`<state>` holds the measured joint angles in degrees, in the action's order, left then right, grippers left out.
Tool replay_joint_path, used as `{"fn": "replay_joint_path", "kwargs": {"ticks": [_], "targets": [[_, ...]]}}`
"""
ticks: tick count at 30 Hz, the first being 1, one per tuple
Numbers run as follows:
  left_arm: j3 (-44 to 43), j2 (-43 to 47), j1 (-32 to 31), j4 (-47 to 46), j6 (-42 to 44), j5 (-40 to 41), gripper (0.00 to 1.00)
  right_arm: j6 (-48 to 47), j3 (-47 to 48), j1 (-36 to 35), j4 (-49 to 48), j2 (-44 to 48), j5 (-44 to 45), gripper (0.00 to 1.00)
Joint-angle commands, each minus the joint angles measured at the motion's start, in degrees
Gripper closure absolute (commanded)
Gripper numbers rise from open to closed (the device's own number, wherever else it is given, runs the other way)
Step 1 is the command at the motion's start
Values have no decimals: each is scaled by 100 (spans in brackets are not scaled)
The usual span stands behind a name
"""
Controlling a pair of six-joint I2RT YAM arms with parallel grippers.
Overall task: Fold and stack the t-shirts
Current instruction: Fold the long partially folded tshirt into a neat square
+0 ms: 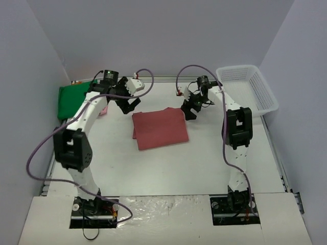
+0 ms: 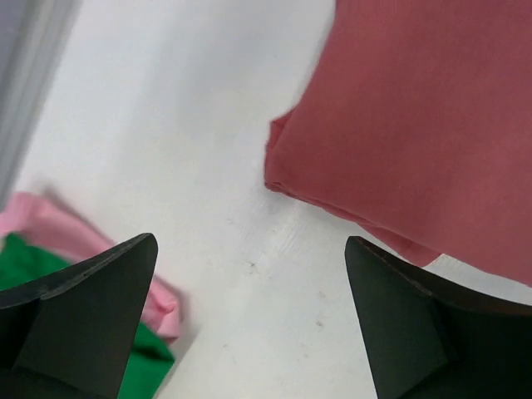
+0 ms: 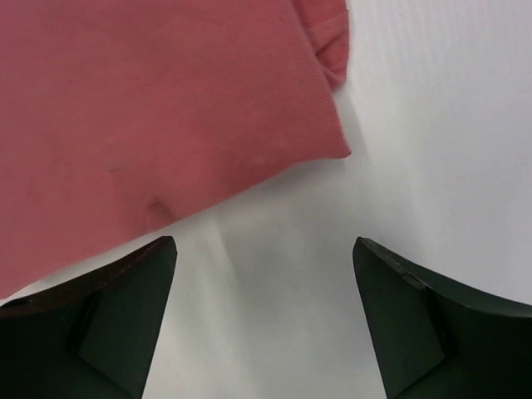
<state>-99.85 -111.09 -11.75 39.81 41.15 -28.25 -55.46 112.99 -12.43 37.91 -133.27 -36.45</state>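
The dusty-red t-shirt (image 1: 160, 129) lies folded into a rectangle at the middle of the table; it also shows in the left wrist view (image 2: 416, 125) and the right wrist view (image 3: 150, 108). The green t-shirt (image 1: 76, 97) lies at the far left with the pale pink t-shirt (image 1: 103, 110) peeking out beside it; both show in the left wrist view, green (image 2: 141, 366) and pink (image 2: 58, 229). My left gripper (image 1: 129, 106) is open and empty above the red shirt's far left corner. My right gripper (image 1: 188, 111) is open and empty above its far right corner.
A white mesh basket (image 1: 249, 89) stands at the far right corner. Grey walls close in the table (image 1: 168, 163) on the left, back and right. Purple cables loop over both arms.
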Motion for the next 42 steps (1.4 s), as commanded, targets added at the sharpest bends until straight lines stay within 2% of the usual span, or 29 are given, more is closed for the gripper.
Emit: {"fn": "replay_joint_path", "kwargs": {"ticks": [1, 2, 4, 5, 6, 7, 9, 10, 11, 13, 14, 18, 21, 22, 23, 26, 30, 31, 32, 33, 37, 42], "targets": [[658, 1524, -56, -1096, -501, 231, 3, 44, -496, -6, -82, 995, -21, 16], [1139, 1720, -56, -1307, -676, 511, 6, 44, -636, -5, -126, 1101, 58, 16], [1467, 2246, -29, -1669, -809, 653, 6, 88, -980, -5, -144, 1417, 304, 16], [1608, 2389, -21, -1765, -1149, 924, 6, 175, -1059, -14, -170, 1531, 366, 16], [1749, 2503, 6, -1714, -1318, 944, 6, 463, -1225, -40, -205, 1793, 453, 12], [1802, 2696, 84, -1618, -1598, 953, 6, 710, -1296, -84, -379, 1935, 898, 8], [2021, 3020, 94, -1329, -1811, 1040, 6, 1463, -1472, -346, -556, 2338, 1654, 5], [2188, 3171, 102, -1344, -1934, 1119, 6, 1642, -1490, -470, -583, 2445, 2494, 4], [2372, 3320, 120, -1519, -2257, 1277, 6, 1800, -1508, -602, -583, 2620, 2902, 4], [2900, 3786, 173, -1582, -2374, 1243, 6, 2100, -1823, -1059, -809, 2858, 3458, 1], [3041, 3892, 190, -1573, -2574, 1252, 6, 2249, -2007, -1208, -959, 3173, 3599, 0], [3411, 4112, 339, -1380, -3146, 1147, 6, 2593, -2510, -1981, -1225, 3571, 2618, 0], [3517, 4095, 962, -1406, -3751, 27, 6, 2663, -2431, -2597, -1224, 3335, 2685, 0], [3490, 4052, 1120, -1397, -3876, -257, 6, 2620, -2370, -2946, -1251, 3117, 2904, 1], [3482, 4008, 1566, -1406, -3999, -495, 6, 2602, -2343, -3124, -1286, 2984, 3472, 4], [3569, 3875, 2122, -1502, -4500, -1234, 6, 2549, -2142, -3659, -1356, 2388, 3995, 9], [3815, 4051, 2860, -1608, -4668, -1481, 6, 2575, -1878, -4118, -1348, 1744, 4285, 20], [3850, 4086, 2923, -1547, -4642, -1543, 6, 2575, -1834, -4206, -1348, 1526, 4330, 25], [3894, 4095, 2976, -1503, -4633, -1613, 6, 2567, -1746, -4328, -1348, 1419, 4339, 34], [3912, 4095, 3064, -1477, -4651, -1648, 6, 2575, -1693, -4373, -1330, 1322, 4348, 37], [3877, 3937, 3301, -1327, -4642, -1851, 6, 2584, -1534, -4593, -1295, 901, 4444, 39], [4009, 3937, 3381, -1485, -4651, -1816, 6, 2558, -1412, -4751, -1278, 733, 4576, 36]]}}
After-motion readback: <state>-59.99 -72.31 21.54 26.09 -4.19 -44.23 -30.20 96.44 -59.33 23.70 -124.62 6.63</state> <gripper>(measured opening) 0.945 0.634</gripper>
